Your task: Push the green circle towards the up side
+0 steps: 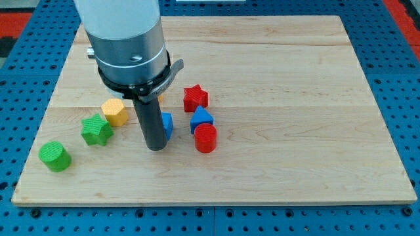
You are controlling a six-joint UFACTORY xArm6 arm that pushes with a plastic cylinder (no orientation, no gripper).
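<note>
The green circle (54, 156) is a short green cylinder near the board's lower left corner. My tip (156, 147) rests on the board well to its right, at about the same height in the view. A green star (96, 130) lies between them, up and to the right of the circle. The rod hides most of a blue block (167, 124) just behind it.
A yellow hexagon-like block (115, 112) sits above the green star. A red star (195, 98), a blue triangle (202, 118) and a red cylinder (205, 138) cluster right of my tip. The wooden board (295, 98) ends just left of and below the circle.
</note>
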